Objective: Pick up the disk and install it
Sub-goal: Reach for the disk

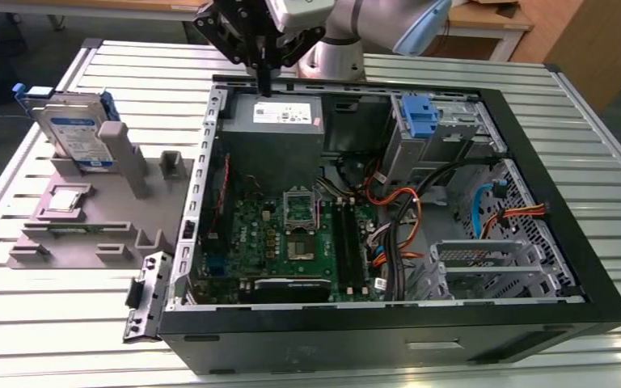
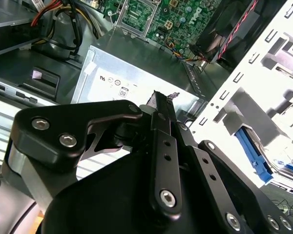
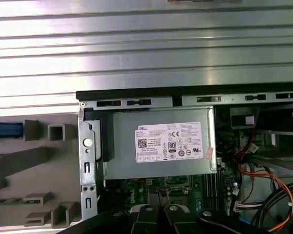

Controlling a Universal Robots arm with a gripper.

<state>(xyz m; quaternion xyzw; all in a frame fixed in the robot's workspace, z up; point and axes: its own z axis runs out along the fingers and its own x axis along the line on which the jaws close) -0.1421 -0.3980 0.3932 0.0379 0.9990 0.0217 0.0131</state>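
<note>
The disk (image 1: 78, 133) stands on edge in a grey holder (image 1: 95, 218) on the table, at the exterior view's left of the open computer case (image 1: 397, 315). It is silver with a white-and-blue label and blue rails. Its blue rail also shows in the second wrist view (image 2: 256, 156). My gripper (image 1: 264, 89) hangs over the case's far wall, just above the grey power supply (image 3: 158, 144). The black fingers (image 2: 161, 105) press together with nothing between them. The gripper is well apart from the disk, to its right in the exterior view.
A small square chip (image 1: 65, 200) lies in the holder. Inside the case are the green motherboard (image 1: 289, 234), orange and black cables (image 1: 403, 218), a grey cage with a blue latch (image 1: 419, 113) and a metal bay (image 1: 483, 259). The table (image 1: 591, 121) is ribbed metal.
</note>
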